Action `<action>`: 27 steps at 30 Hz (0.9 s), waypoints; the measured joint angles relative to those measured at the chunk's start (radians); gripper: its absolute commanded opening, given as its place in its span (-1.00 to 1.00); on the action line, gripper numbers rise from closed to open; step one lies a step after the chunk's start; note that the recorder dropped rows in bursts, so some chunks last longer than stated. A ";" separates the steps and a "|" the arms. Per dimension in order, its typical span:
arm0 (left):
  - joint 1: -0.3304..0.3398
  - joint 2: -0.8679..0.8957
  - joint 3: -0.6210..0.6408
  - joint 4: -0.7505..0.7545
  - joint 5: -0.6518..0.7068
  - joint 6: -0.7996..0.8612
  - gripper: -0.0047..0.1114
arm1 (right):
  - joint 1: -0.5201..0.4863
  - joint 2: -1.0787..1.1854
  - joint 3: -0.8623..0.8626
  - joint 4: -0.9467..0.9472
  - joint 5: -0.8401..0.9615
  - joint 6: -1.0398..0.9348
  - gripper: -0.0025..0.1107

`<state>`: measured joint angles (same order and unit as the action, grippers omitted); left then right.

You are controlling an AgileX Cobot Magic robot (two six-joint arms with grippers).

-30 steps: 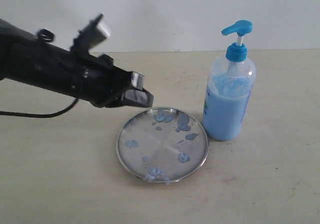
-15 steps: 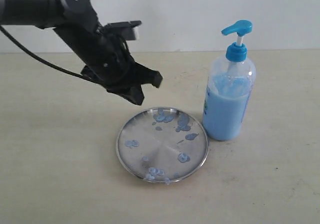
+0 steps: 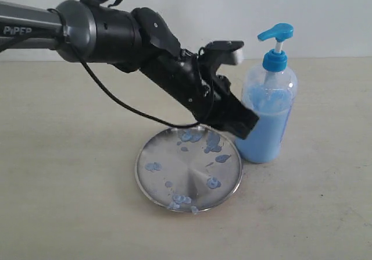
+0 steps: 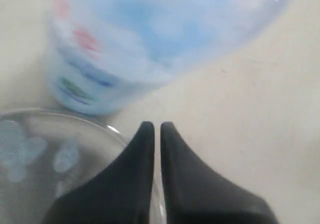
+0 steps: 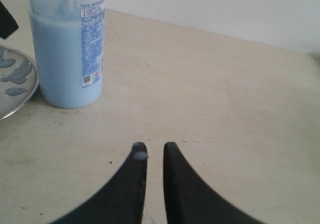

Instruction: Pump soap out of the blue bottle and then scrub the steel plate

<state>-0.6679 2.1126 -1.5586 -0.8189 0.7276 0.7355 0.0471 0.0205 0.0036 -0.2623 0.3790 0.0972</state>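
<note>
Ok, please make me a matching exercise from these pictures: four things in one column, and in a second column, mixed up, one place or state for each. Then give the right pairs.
Things
1. blue bottle
2. steel plate
3. left gripper
4. right gripper

Places or states
A. over the bare table, with a pale speck on one fingertip
B. dotted with soap blobs
C. upright, holding light blue liquid
D. tips raised, by the plate's rim and in front of the bottle's side

Pairs: 1-C, 2-B, 3-D, 4-A
</note>
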 measured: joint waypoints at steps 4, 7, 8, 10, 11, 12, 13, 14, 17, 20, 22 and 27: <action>-0.001 0.019 0.002 0.307 0.281 -0.088 -0.84 | 0.000 0.000 0.000 0.000 0.000 -0.003 -0.91; 0.003 -0.008 0.004 0.516 0.212 -0.268 -0.84 | 0.000 0.000 0.000 0.000 0.000 -0.003 -0.91; 0.003 -0.012 0.004 0.552 0.130 -0.326 -0.84 | 0.000 0.000 0.000 0.000 0.000 -0.003 -0.91; 0.010 -0.014 0.004 0.556 -0.060 -0.382 -0.84 | 0.000 0.000 0.000 0.000 0.000 -0.003 -0.91; 0.010 -0.011 0.002 0.535 -0.133 -0.382 -0.84 | 0.000 0.000 0.000 0.000 0.000 -0.003 -0.91; 0.010 -0.008 0.002 0.504 -0.173 -0.362 -0.84 | 0.000 0.000 0.000 0.000 0.000 -0.003 -0.91; 0.010 -0.007 0.002 0.480 -0.179 -0.335 -0.84 | 0.000 0.000 0.000 0.000 0.000 -0.003 -0.91; 0.010 -0.003 0.002 0.460 -0.146 -0.289 -0.84 | 0.000 0.000 0.000 0.000 0.000 -0.003 -0.91; 0.010 0.006 0.002 0.509 0.097 -0.155 -0.84 | 0.000 0.000 0.000 0.000 0.000 -0.003 -0.91; 0.006 0.004 0.005 0.673 0.279 -0.180 -0.84 | 0.000 0.000 0.000 0.000 0.000 -0.003 -0.91; 0.006 -0.001 0.005 0.772 0.235 -0.272 -0.84 | 0.000 0.000 0.000 0.000 0.000 -0.003 -0.91; 0.010 -0.001 0.001 0.494 -0.088 -0.352 -0.84 | 0.000 0.000 0.000 0.000 0.000 -0.003 -0.91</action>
<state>-0.6578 2.1113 -1.5572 -0.3251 0.6398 0.3836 0.0471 0.0205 0.0036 -0.2623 0.3790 0.0943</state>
